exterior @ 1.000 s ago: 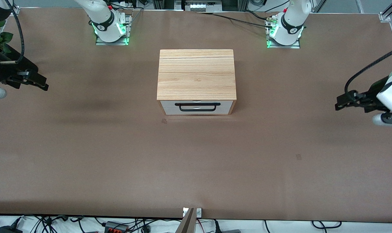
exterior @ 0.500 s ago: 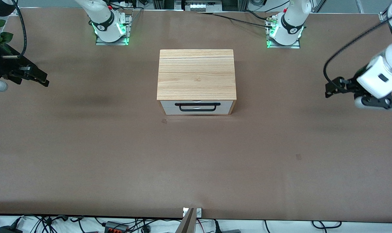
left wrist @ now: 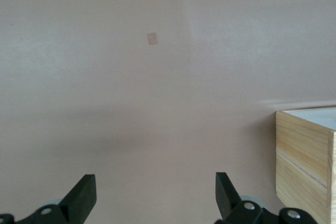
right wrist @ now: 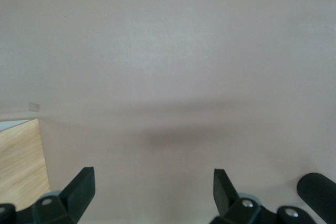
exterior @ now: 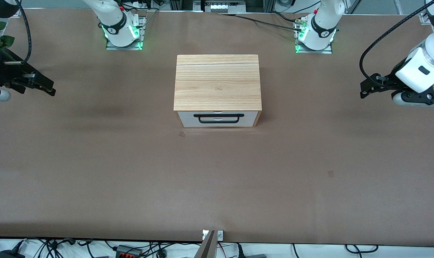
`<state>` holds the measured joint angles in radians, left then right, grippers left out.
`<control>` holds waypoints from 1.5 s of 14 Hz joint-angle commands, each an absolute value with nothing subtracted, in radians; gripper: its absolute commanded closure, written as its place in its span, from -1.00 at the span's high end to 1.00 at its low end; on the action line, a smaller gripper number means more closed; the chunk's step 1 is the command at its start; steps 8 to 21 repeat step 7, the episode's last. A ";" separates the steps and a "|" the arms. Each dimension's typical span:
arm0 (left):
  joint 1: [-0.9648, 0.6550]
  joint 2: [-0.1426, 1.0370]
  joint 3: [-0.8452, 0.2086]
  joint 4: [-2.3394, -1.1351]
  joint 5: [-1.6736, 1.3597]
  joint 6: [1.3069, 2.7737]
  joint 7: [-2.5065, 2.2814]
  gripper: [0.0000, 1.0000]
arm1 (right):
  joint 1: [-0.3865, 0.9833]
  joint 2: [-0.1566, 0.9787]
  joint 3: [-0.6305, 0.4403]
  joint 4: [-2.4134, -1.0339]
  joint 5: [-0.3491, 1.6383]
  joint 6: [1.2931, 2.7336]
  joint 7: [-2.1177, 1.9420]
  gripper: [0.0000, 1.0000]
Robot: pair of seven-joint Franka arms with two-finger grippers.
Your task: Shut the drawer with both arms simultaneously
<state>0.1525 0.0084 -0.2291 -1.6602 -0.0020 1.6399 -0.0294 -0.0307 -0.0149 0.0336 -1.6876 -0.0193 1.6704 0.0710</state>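
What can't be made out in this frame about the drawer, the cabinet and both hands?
- Drawer: whether it shuts fully flush; front view is too steep, the cabinet top overhangs it.
- Drawer inside: hidden by its white front.
- Left hand: palm cut off by the left wrist view's edge; fingers spread.
- Right hand: likewise in the right wrist view.
- Cabinet: only a corner shows in either wrist view.

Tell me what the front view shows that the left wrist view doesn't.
Only the front view shows the drawer's whole white front, flush with the wooden box, its black handle, the right gripper over the table's right-arm end, and both arm bases. The left wrist view shows the left gripper open, its fingers spread wide over bare table. Both share the brown table, the box's side and the left gripper.
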 commanded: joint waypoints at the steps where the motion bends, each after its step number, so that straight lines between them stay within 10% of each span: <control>1: 0.065 -0.005 -0.166 -1.675 -0.011 1.631 -0.031 1.00 | -0.026 -0.028 0.034 -1.698 -0.023 1.667 0.078 1.00; 21: 0.072 0.015 -0.166 -1.666 -0.012 1.605 -0.025 1.00 | -0.029 -0.028 0.034 -1.698 -0.025 1.667 0.077 1.00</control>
